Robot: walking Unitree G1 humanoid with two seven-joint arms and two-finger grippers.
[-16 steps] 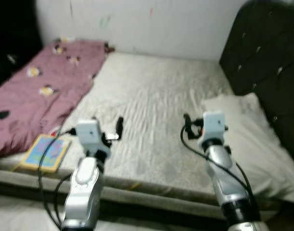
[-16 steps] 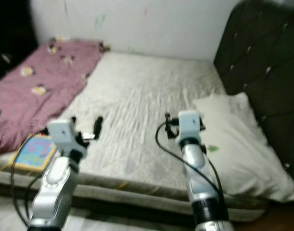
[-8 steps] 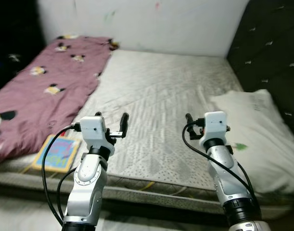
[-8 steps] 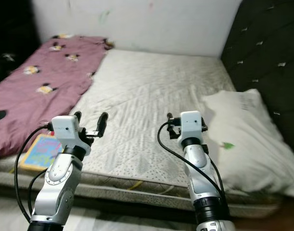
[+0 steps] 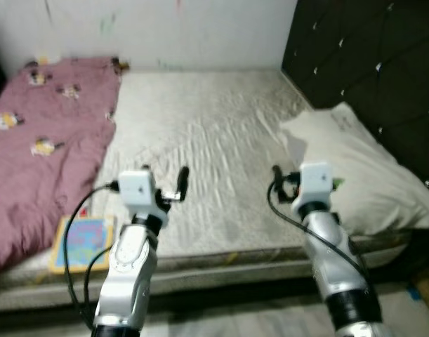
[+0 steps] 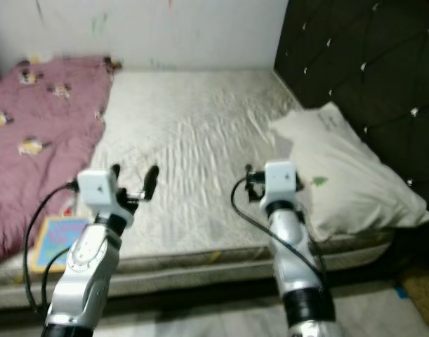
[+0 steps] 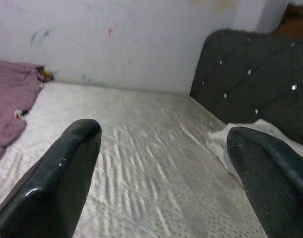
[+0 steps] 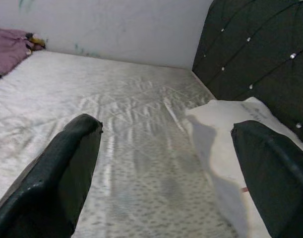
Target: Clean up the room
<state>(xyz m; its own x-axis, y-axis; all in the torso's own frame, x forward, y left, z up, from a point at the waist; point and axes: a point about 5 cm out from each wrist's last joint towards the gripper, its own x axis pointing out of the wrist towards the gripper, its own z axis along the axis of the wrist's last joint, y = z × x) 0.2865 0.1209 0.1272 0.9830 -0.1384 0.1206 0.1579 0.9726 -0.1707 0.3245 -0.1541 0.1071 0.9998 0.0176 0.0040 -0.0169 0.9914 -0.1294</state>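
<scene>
Left tool (image 5: 163, 182): held above the near edge of the bed, fingers spread wide, nothing between them. Right tool (image 6: 251, 184): held level with it over the mattress (image 5: 207, 147), its two fingers likewise seen wide apart and empty in the right wrist view. Neither tool is in contact with anything.

Items noted outward from the tools: a colourful book (image 5: 81, 242) lies flat at the near edge of the bed, just beside the left arm. A purple blanket (image 5: 38, 133) is spread loosely along the robot's left side of the bed. A white pillow (image 6: 340, 175) rests at the right, against the dark padded headboard (image 5: 368, 63).

Judgement: no item is yet engaged. The book appears the nearest loose thing. It is advised that the left tool be lowered over one edge, since a flat book offers little to pinch from above.
</scene>
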